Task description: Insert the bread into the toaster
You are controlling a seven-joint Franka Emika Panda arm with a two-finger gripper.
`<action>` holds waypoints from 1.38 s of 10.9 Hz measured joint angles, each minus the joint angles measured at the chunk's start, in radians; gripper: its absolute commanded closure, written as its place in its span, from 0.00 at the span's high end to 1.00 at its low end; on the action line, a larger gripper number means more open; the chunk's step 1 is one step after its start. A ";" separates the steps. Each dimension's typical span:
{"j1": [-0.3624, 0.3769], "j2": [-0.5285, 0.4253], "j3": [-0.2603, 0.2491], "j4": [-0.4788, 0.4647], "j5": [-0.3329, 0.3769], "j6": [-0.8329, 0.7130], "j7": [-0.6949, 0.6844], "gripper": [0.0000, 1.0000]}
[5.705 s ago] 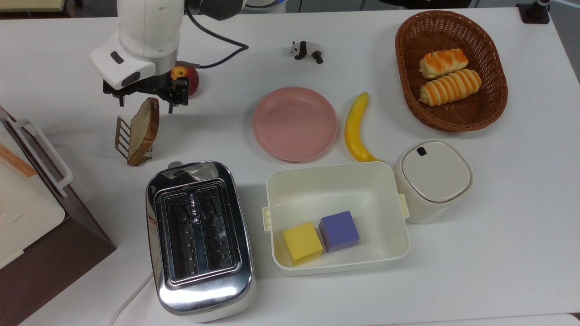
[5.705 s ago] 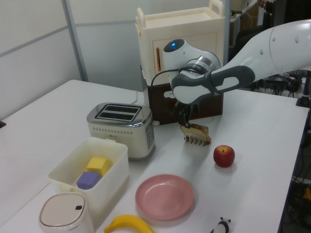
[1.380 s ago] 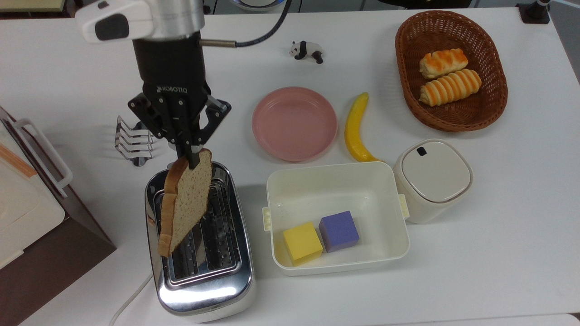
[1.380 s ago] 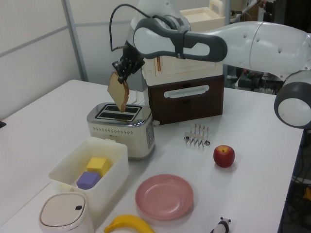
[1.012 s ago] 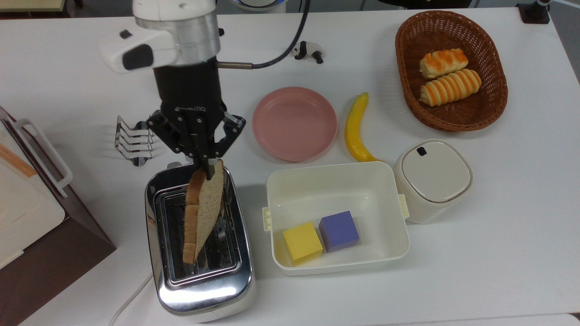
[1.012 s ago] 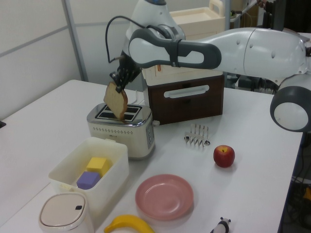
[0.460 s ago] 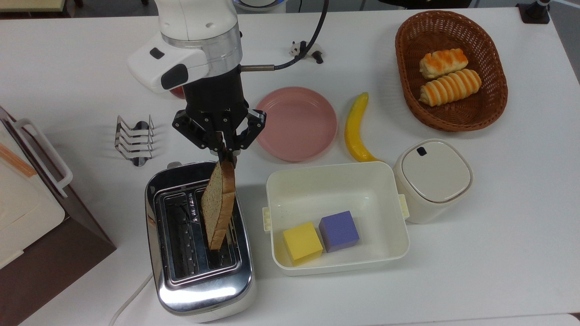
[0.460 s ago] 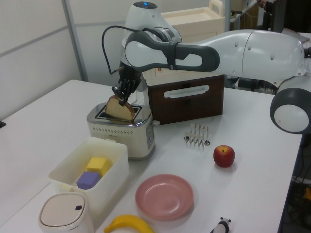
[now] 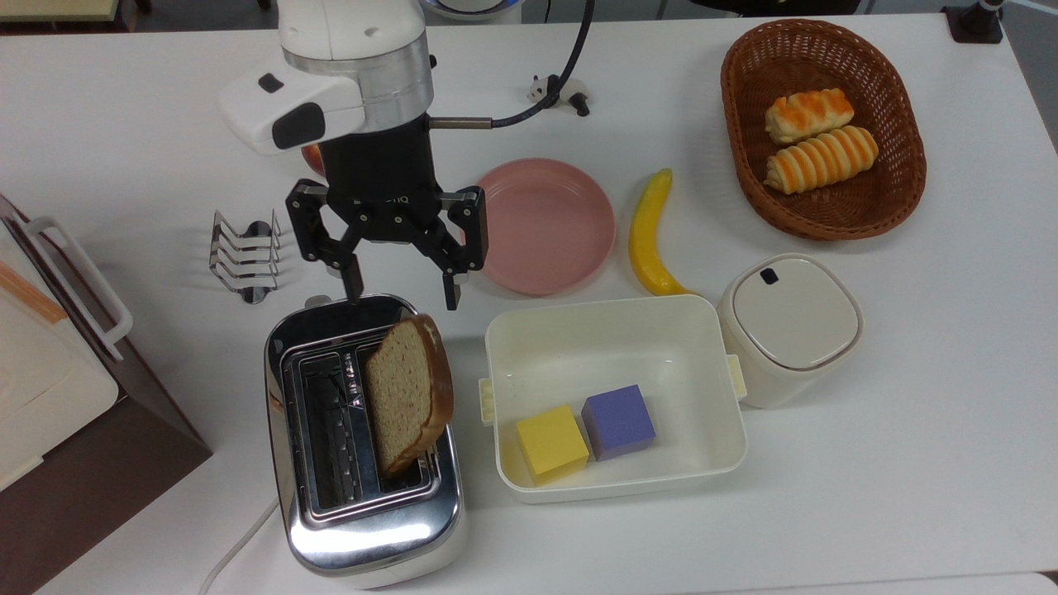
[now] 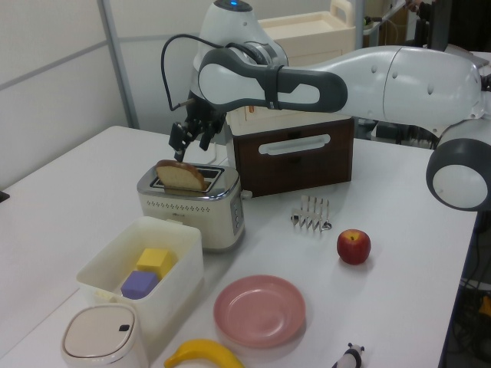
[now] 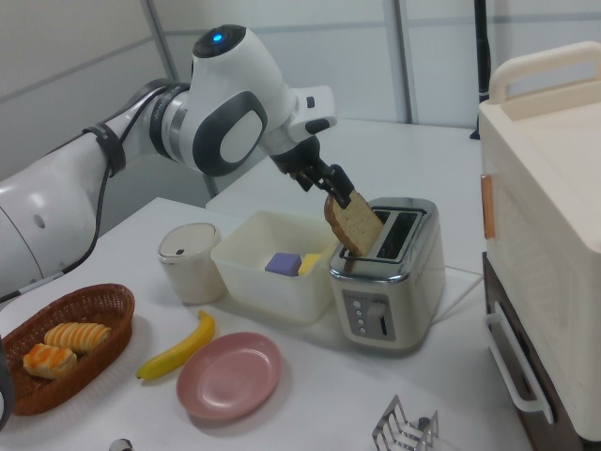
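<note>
White worktop, seen in the top view, left view and right view, carrying the whole layout. The black two-finger tool of the white arm hangs released, its fingers spread wide and touching nothing.

Directly below the tool, toward the top view's bottom, stands the shiny chrome two-slot toaster. The flat slice of brown wholemeal bread sits partly in the slot on the top view's right, leaning over toward that side with most of the slice standing above the slot. The bread lies just beneath the fingertips, apart from them.

On the top view's left of the tool stands the small wire toast rack. On the top view's right of the tool lies the round pink plate, and beyond it the yellow banana. The cream rectangular tub, just beside the toaster on the top view's right, holds a yellow cube and a purple cube side by side. A cream lidded canister touches the tub's far end.

Well apart from the tool, at the top view's upper right, an oval brown wicker basket holds two orange-striped bread rolls. A red apple rests near the toast rack in the left view. A small panda figure stands behind the plate.
</note>
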 measured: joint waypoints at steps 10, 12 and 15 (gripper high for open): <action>0.012 -0.003 0.007 -0.023 -0.094 0.034 0.047 1.00; 0.055 0.001 0.010 -0.050 -0.132 0.028 0.047 1.00; 0.074 0.025 0.011 -0.071 -0.159 0.039 0.047 1.00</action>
